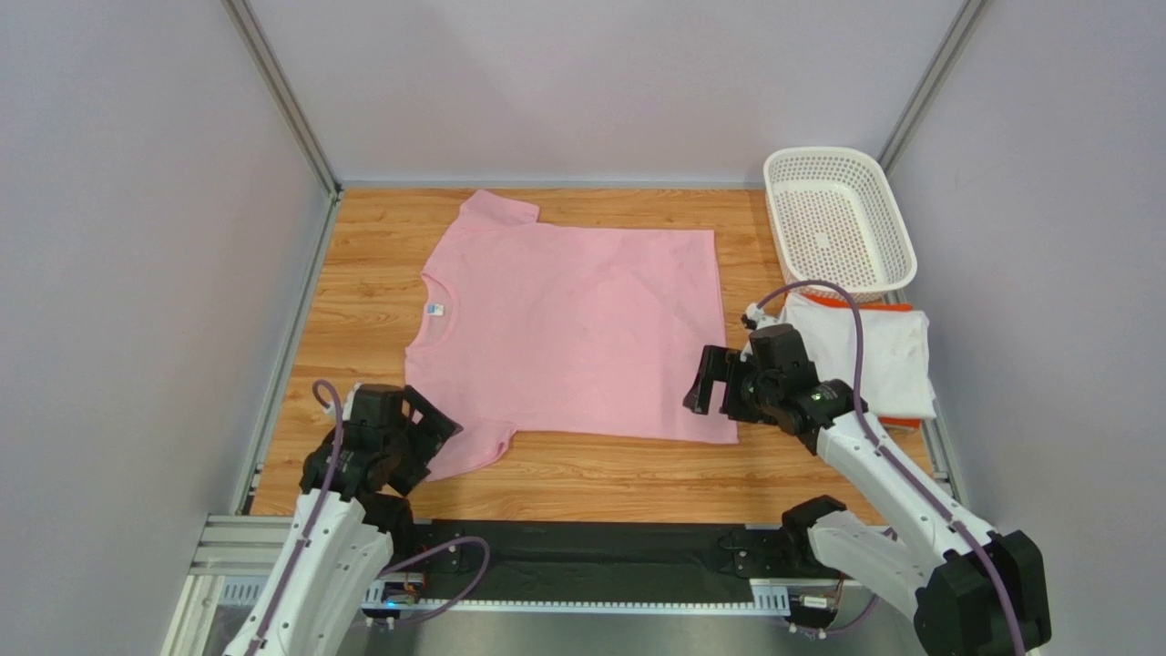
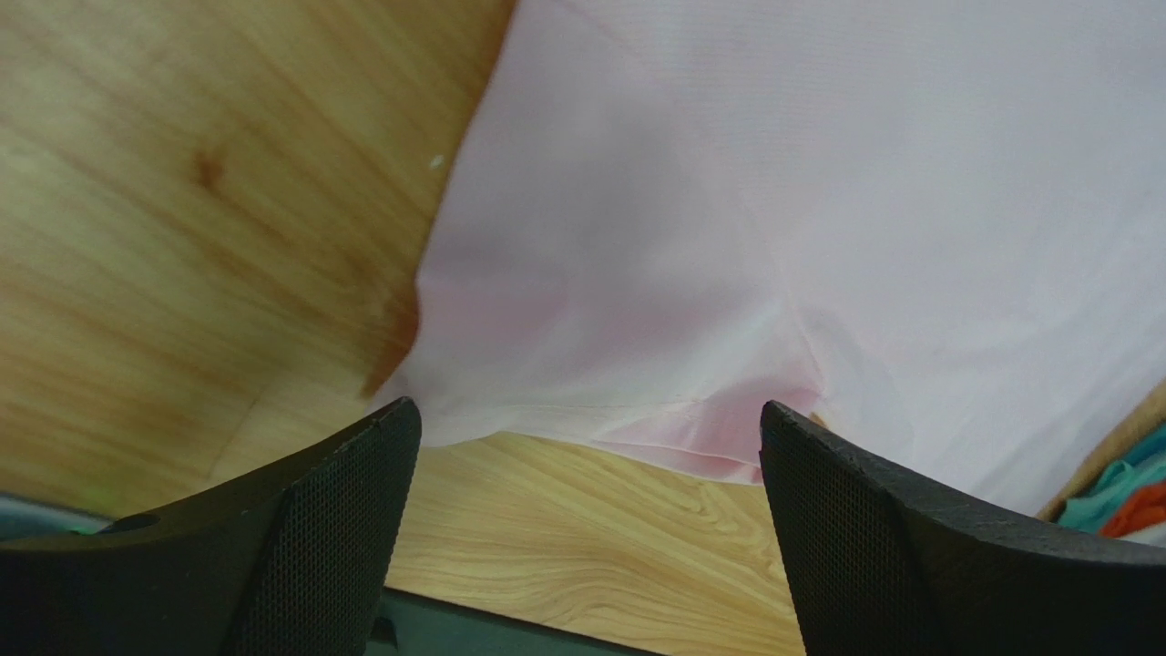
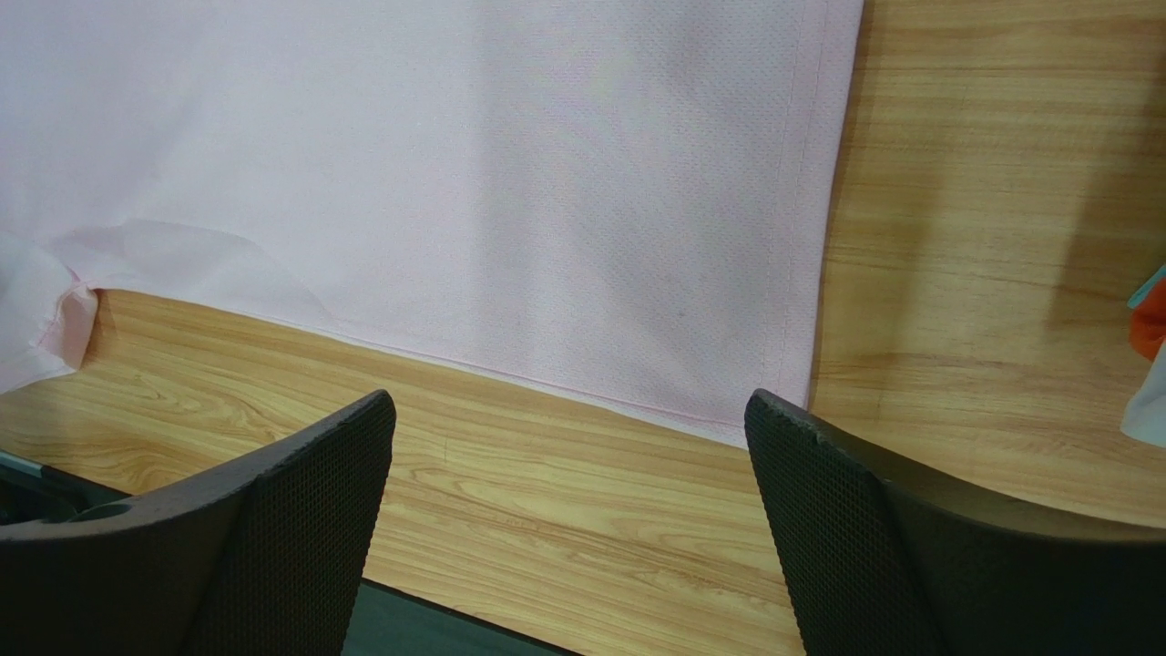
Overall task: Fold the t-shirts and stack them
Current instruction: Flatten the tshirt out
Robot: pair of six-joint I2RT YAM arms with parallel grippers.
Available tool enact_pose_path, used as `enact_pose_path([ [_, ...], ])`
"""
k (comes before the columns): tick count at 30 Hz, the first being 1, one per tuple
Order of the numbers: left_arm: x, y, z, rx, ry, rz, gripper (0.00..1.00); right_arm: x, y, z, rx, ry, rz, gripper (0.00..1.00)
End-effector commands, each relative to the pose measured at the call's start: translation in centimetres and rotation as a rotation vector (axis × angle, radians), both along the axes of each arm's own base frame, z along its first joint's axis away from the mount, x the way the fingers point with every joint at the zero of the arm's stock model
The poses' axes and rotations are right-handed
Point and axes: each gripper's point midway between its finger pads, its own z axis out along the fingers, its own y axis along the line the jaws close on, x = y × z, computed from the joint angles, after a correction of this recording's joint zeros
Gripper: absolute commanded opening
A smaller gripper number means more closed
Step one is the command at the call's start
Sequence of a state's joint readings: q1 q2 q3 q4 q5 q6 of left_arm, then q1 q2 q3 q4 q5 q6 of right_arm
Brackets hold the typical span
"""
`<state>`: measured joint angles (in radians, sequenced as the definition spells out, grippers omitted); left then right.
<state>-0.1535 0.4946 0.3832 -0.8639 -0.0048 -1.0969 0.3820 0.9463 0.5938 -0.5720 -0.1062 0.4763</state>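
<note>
The light pink t-shirt (image 1: 575, 328) lies spread flat on the wooden table, collar to the left. It also shows in the left wrist view (image 2: 821, 205) and the right wrist view (image 3: 479, 178). The white t-shirt with orange trim (image 1: 876, 349) lies folded at the right. My left gripper (image 1: 422, 435) is open and empty over the near sleeve; its jaws stand wide just short of the sleeve edge (image 2: 657, 438). My right gripper (image 1: 715, 390) is open and empty at the near hem corner (image 3: 801, 397).
A white perforated basket (image 1: 838, 216) stands at the back right corner. Grey walls enclose the table on the left, back and right. A black strip (image 1: 589, 547) runs along the table's near edge between the arm bases.
</note>
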Motion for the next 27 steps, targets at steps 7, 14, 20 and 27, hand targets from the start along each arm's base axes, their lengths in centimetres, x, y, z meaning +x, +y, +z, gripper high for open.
enact_pose_path([
  [7,-2.9,2.7,-2.3,0.081,0.168,0.183,0.98,0.2,0.1,0.0,-0.021,-0.009,0.048,1.00],
  [14,-2.6,3.0,-2.5,0.119,0.194,0.154,0.71,0.3,-0.1,-0.5,-0.043,0.001,0.047,1.00],
  [20,-2.5,3.0,-2.6,0.132,0.208,0.137,0.60,0.3,-0.3,-0.8,-0.049,0.008,0.037,1.00],
  [27,-2.4,3.0,-2.7,0.151,0.234,0.107,0.52,0.3,-0.7,-1.1,-0.057,0.021,0.021,1.00],
])
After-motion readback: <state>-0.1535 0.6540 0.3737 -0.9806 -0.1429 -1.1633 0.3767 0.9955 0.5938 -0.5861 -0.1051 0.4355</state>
